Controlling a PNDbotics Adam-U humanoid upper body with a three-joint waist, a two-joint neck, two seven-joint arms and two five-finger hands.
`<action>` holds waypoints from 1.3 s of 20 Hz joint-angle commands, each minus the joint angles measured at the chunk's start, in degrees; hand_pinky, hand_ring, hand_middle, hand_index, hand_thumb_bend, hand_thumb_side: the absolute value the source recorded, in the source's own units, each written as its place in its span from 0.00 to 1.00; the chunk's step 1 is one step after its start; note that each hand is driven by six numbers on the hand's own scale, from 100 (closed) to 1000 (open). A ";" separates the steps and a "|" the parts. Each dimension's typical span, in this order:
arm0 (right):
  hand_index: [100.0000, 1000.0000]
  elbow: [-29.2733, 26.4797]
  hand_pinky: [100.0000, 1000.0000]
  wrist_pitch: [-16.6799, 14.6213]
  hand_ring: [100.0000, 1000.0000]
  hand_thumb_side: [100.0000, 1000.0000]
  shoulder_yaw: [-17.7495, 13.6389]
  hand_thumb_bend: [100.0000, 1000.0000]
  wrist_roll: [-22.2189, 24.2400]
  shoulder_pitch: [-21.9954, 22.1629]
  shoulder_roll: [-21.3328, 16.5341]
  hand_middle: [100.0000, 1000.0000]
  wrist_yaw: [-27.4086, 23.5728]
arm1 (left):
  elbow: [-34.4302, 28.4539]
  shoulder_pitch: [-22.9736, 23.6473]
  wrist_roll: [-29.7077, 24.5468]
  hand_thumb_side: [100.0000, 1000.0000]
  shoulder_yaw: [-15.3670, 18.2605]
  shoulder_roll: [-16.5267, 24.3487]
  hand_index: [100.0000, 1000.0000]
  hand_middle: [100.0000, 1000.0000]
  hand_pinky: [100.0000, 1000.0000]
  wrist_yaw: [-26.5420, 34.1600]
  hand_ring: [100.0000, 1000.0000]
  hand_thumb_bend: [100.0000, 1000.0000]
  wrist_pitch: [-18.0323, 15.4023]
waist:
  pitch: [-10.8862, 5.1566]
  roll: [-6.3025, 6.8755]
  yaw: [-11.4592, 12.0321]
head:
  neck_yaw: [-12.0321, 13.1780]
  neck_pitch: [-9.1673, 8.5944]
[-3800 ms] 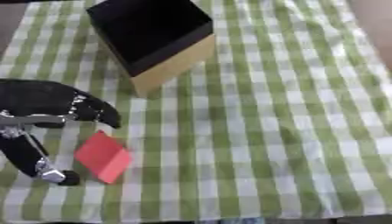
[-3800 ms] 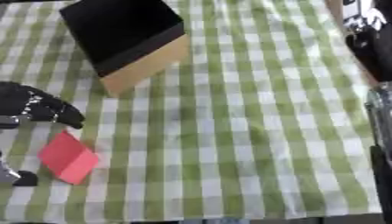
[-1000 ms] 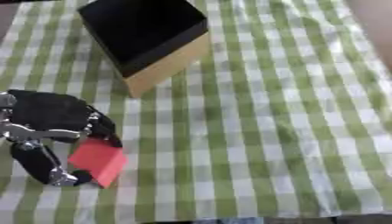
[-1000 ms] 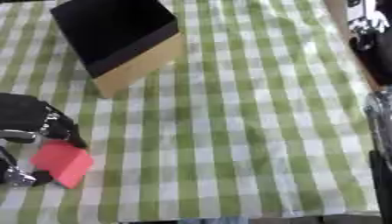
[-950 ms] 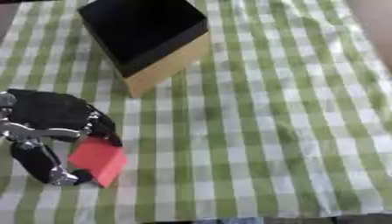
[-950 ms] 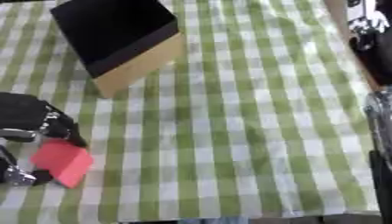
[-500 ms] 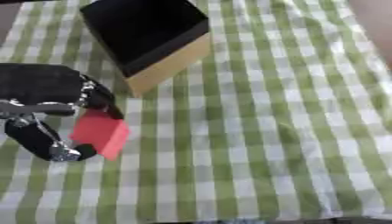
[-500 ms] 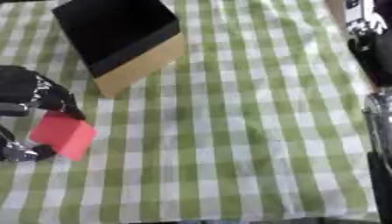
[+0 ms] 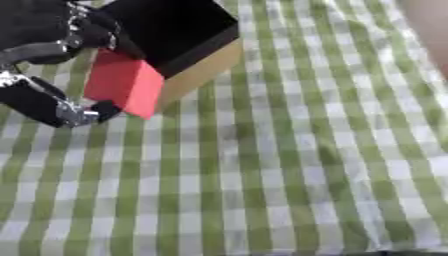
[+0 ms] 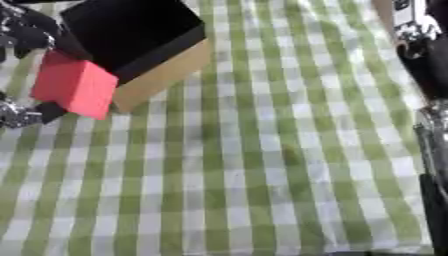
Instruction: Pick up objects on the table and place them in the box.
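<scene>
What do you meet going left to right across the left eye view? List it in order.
Left hand, shut on the red block → red block, held up off the cloth → open box, black inside with tan sides → bare green checked tablecloth out to the right edge.

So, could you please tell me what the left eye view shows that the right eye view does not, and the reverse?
Only the left eye view shows most of the left hand, its fingers curled round the red block. Only the right eye view shows dark and silver robot parts along its right edge; whether they include the right hand I cannot tell. Both share the red block held up in front of the black-lined box and the green checked cloth.
</scene>
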 commanded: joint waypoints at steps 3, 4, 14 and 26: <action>0.65 -1.16 0.77 0.01 0.75 0.65 -0.38 0.00 -0.15 -1.05 -1.46 0.43 0.05 | 1.46 -5.54 0.92 0.07 1.48 -0.52 0.51 0.36 0.23 0.87 0.43 0.00 4.40 | -0.55 0.09 -0.35 | 0.93 -1.46; 0.65 -1.16 0.77 0.03 0.75 0.65 -0.36 0.00 -0.14 -1.11 -1.47 0.43 0.00 | 2.55 -6.87 0.87 0.07 1.38 -1.04 0.51 0.36 0.23 0.86 0.43 0.00 5.27 | -0.48 0.10 -0.45 | 0.99 -1.68; 0.65 -1.16 0.77 0.05 0.75 0.65 -0.11 0.00 0.21 -1.97 -1.49 0.43 -0.29 | 15.85 -19.01 0.08 0.09 0.05 -7.89 0.51 0.37 0.23 -4.01 0.43 0.00 11.55 | 0.30 -0.15 -1.28 | 1.33 -4.19; 0.65 -1.16 0.77 0.18 0.75 0.66 -0.04 0.00 0.31 -2.64 -1.43 0.43 -0.74 | 32.63 -23.43 -1.33 0.07 -2.42 -13.84 0.52 0.38 0.25 -13.81 0.45 0.00 6.67 | 1.68 -0.35 -2.18 | 2.15 -5.72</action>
